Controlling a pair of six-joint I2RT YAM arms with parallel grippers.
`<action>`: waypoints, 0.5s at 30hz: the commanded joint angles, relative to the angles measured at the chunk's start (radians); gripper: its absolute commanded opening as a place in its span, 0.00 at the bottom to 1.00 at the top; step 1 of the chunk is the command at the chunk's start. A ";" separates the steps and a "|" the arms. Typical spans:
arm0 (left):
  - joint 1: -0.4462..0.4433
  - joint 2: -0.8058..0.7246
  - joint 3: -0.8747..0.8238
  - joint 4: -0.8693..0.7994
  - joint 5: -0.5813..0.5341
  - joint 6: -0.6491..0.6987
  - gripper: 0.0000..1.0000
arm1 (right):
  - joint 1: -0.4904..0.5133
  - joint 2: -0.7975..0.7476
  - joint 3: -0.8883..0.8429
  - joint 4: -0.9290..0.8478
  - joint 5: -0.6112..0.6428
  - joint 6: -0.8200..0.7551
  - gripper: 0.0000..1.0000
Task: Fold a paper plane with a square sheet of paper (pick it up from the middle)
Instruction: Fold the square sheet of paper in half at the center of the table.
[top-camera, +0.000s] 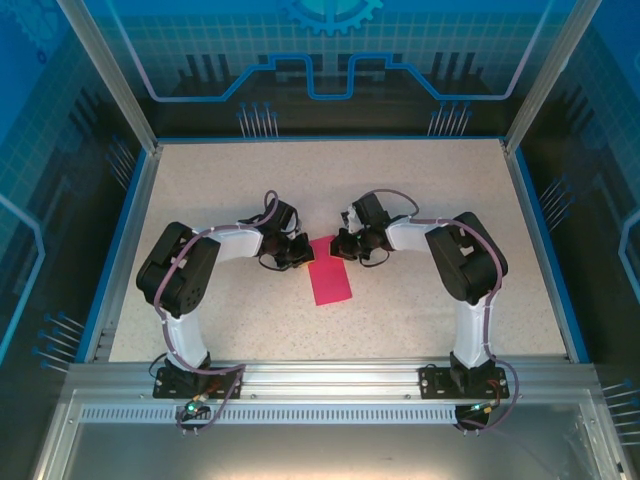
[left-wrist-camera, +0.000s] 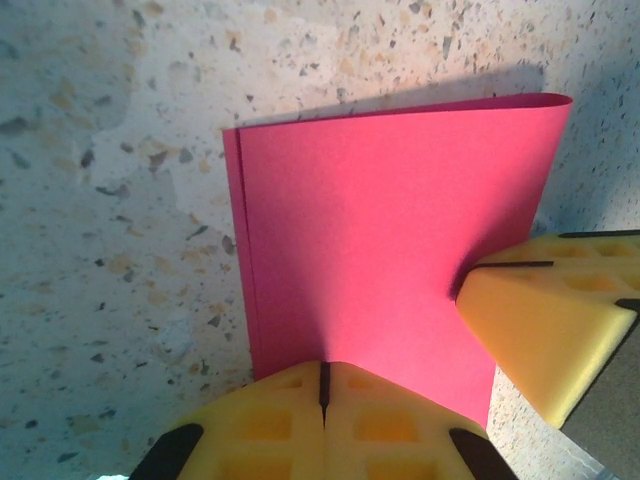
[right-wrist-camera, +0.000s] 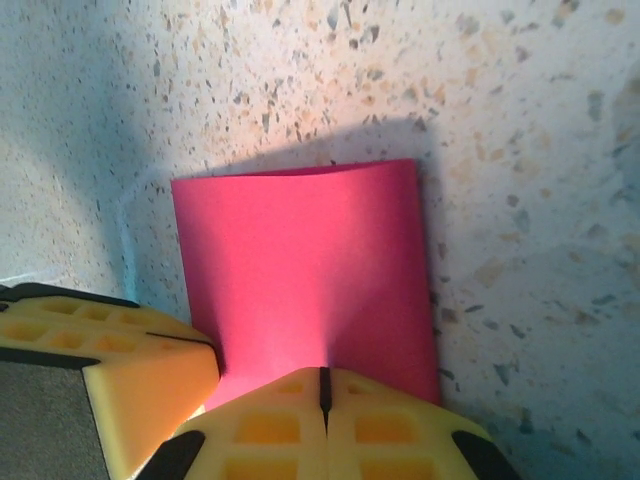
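Note:
The square sheet of paper is magenta-pink and lies folded in half as a rectangle on the speckled table, its long side running towards the arms. My left gripper and right gripper meet at its far end. In the left wrist view the left gripper is shut on the near edge of the paper, with the right gripper's yellow fingers beside it. The right gripper is likewise shut on the paper, which ridges up towards the jaw slit. No paper plane is in view.
The speckled table is bounded by a blue rim and aluminium posts, with a metal rail along the near edge holding both arm bases. Both arms arch inward over the middle of the table.

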 joint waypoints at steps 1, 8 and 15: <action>-0.008 0.033 -0.022 -0.100 -0.057 0.029 0.00 | -0.018 -0.001 0.029 0.028 0.010 0.023 0.03; -0.009 0.026 -0.046 -0.093 -0.056 0.024 0.00 | -0.036 0.079 0.064 0.027 0.051 0.065 0.03; -0.010 0.030 -0.048 -0.087 -0.059 0.022 0.00 | -0.031 0.042 0.069 0.044 0.004 0.059 0.03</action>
